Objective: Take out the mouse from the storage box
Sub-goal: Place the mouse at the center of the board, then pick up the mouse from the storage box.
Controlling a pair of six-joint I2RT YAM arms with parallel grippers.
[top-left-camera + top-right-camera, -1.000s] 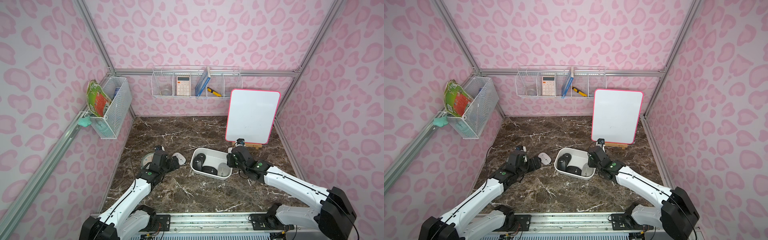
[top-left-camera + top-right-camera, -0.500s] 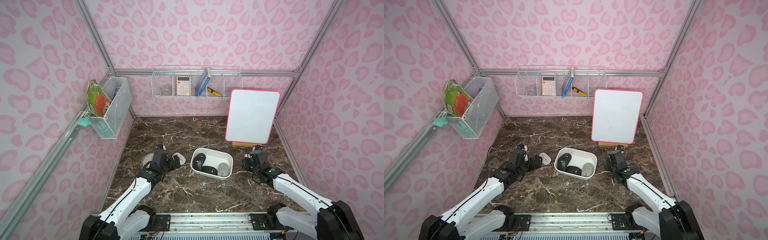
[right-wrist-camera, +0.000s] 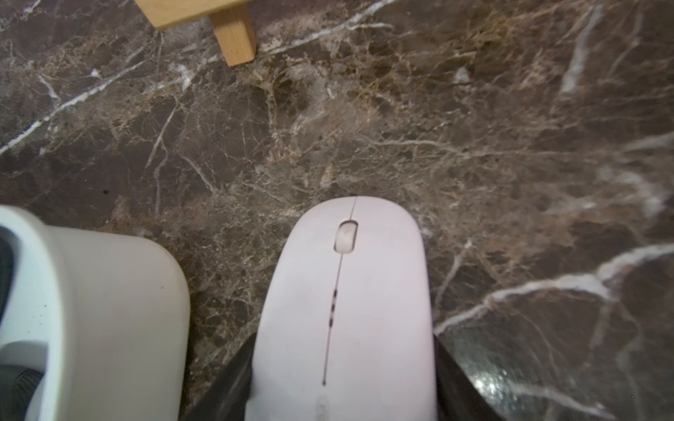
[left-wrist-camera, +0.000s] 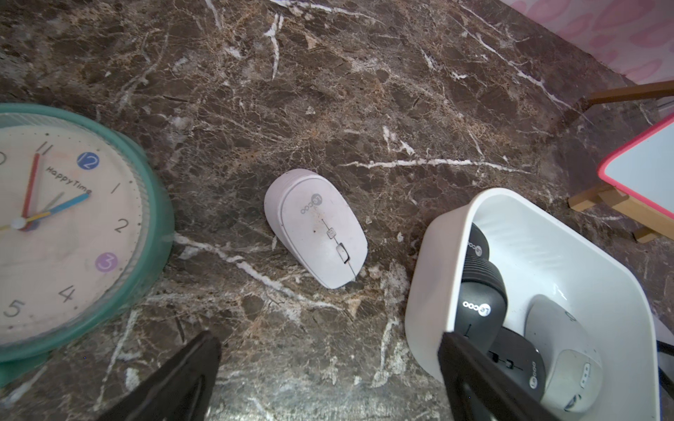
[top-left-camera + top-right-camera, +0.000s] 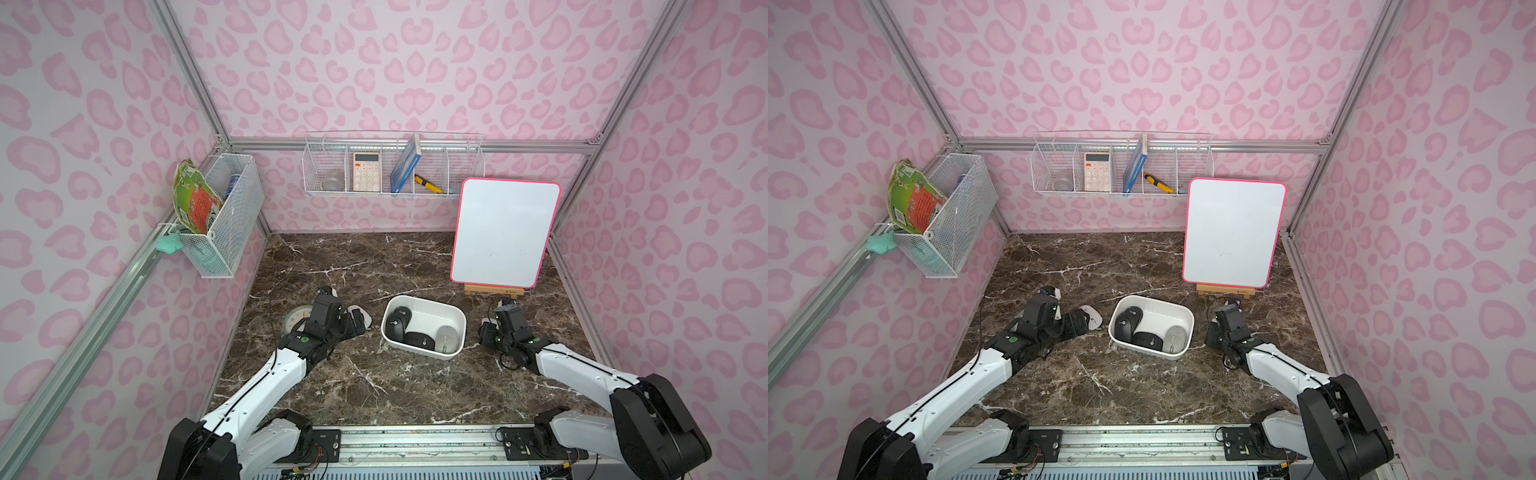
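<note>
Right wrist view: the mouse point(image 3: 344, 310), a white one, sits between the jaws of the right gripper point(image 3: 344, 386), with a black finger point(image 3: 233, 375) on each flank.
Mouse heading: long axis runs straight out from the jaws, wheel end leading, aimed to the right of the wooden easel foot point(image 3: 233, 36) further ahead.
Mouse spot: outside the storage box point(image 3: 109, 291), just beside its outer wall. Can't tell if it's touching the marble table point(image 3: 510, 145).
Vs a second ago: the right gripper was at the box's rim, now it's off to the box's side with the mouse. Left arm has barely budged.
Right jaws: closed on the mouse's sides.
Left jaws: left gripper point(image 4: 326, 342) is spread wide with nothing between them.
Ahead of left jaws: second white mouse point(image 4: 315, 227) flat on the table, wheel end angled toward the box.
Either side of left jaws: teal clock point(image 4: 73, 233) one way, the box with black mice point(image 4: 481, 302) and a grey mouse point(image 4: 554, 328) the other.
Far back: whiteboard point(image 5: 505, 232) on its easel, beyond the box in both top views.
</note>
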